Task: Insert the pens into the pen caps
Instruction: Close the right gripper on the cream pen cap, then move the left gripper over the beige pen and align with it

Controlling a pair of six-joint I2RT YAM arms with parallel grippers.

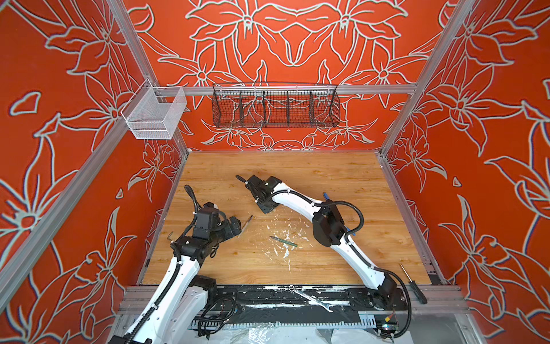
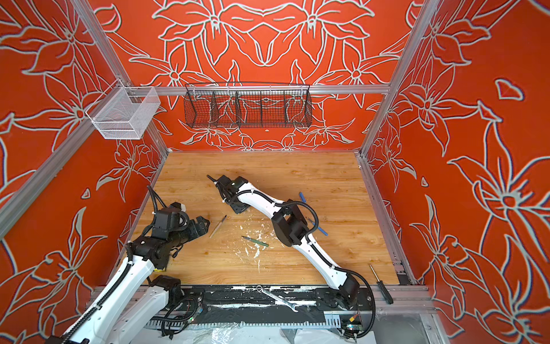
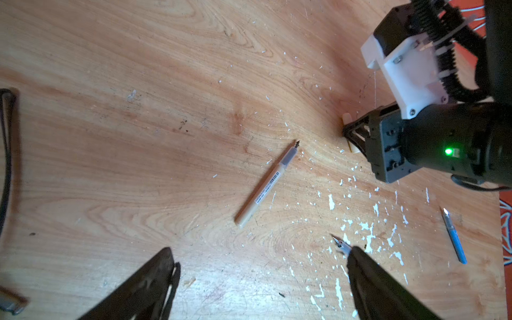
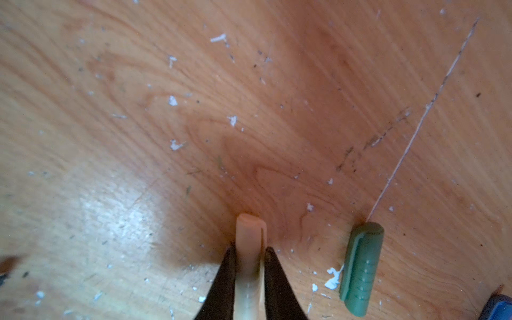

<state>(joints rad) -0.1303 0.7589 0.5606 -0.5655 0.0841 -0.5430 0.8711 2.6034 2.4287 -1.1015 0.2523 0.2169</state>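
In both top views my left gripper (image 1: 238,229) hangs over the left part of the table (image 1: 297,166). Its jaws are spread, and the beige pen (image 1: 247,224) lies just beside its tips. The green pen (image 1: 283,241) lies flat near the middle, among white flecks. My right gripper (image 1: 265,208) reaches across to the middle and points down at the wood. From up here I cannot tell how its jaws stand. In a top view the blue pen (image 2: 318,227) shows partly, hidden behind my right arm. A wrench (image 1: 312,299) and a screwdriver (image 1: 412,284) lie at the near edge.

From my left wrist, my two fingers (image 3: 144,285) stand wide apart and hold nothing. The beige pen (image 3: 267,184) lies on the wood beyond them, its dark tip pointing toward my right gripper (image 3: 349,133). The green pen (image 3: 342,245) shows only its tip, beside one finger. The blue pen (image 3: 454,238) lies well apart. A bit of the beige cap (image 3: 346,119) shows past my right gripper's tips.

From my right wrist, my jaws pinch the beige cap (image 4: 249,238), with one finger (image 4: 221,285) pressed on each side. The cap lies on the table. The green cap (image 4: 363,268) lies just beside it, roughly parallel and clear of my fingers. A blue shape at the frame's corner is too cut off to name.
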